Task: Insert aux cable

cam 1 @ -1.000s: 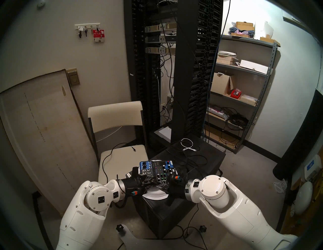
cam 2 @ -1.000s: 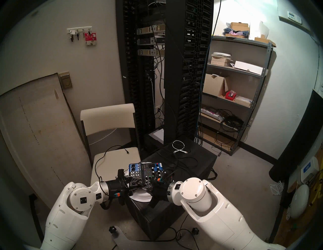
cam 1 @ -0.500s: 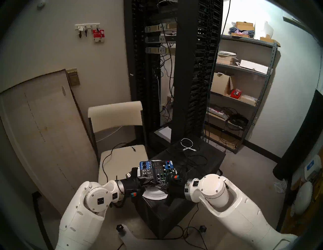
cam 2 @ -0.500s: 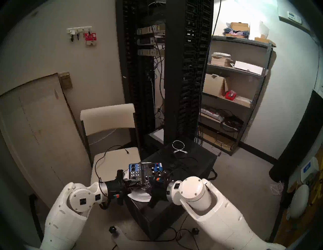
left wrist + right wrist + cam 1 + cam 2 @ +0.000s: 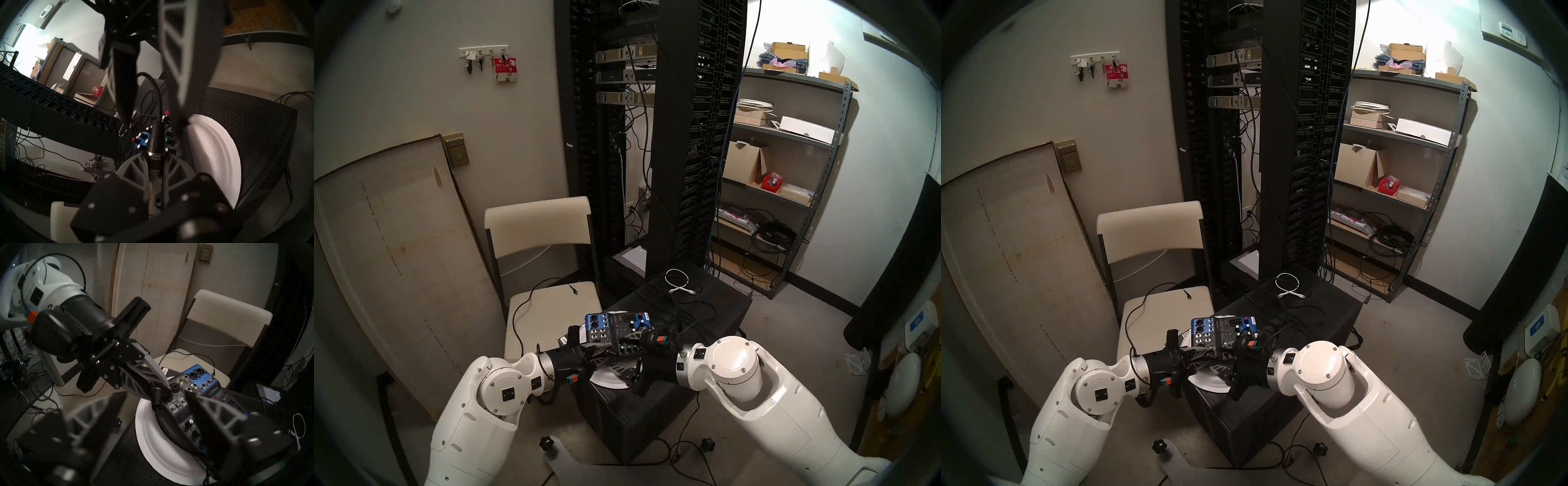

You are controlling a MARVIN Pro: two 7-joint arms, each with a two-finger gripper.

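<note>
Pinching the aux cable (image 5: 155, 144) by its rigid metal barrel, left gripper (image 5: 155, 162) poises it beside the Yamaha mixer (image 5: 200, 392) jacks; right gripper (image 5: 158, 412) spread, empty. Plug stiff, light, prob slick; cord floppy, so grip barrel.

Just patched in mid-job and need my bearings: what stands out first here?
The left gripper is shut on the aux cable, its plug at the blue audio mixer, which sits on a white plate atop a black case. The right gripper is open just beside it. Behind stands a tall black server rack.
</note>
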